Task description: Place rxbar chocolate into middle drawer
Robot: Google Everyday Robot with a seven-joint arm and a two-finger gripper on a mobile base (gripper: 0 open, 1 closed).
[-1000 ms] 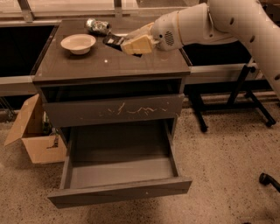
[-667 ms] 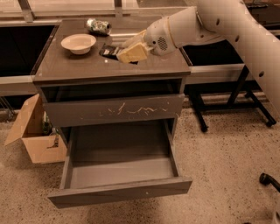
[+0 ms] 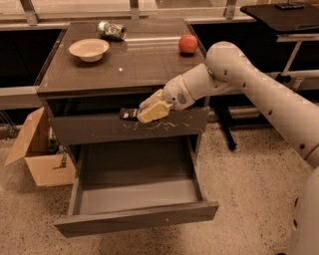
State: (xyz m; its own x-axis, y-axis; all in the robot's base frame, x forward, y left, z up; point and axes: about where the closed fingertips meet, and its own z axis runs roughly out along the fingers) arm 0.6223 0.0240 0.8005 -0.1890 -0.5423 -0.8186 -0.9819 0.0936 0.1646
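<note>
My gripper (image 3: 147, 112) is shut on the rxbar chocolate (image 3: 128, 114), a small flat black bar whose end sticks out to the left of the fingers. It hangs in front of the drawer front with pale scratch marks (image 3: 89, 130), just below the cabinet top's front edge. Below it the middle drawer (image 3: 134, 216) is pulled wide open, with a smooth grey inside and a plain front panel. The bar is above the drawer's back part.
On the cabinet top (image 3: 149, 64) stand a white bowl (image 3: 88, 49), a crushed silver can (image 3: 111, 30) and a red apple (image 3: 188, 44). An open cardboard box (image 3: 37, 149) sits on the floor at the left. A black table (image 3: 279, 15) stands at the right.
My gripper has carried the bar off the cabinet top, forward over its front edge and down in front of the scratched drawer front. The apple now shows on the top.
</note>
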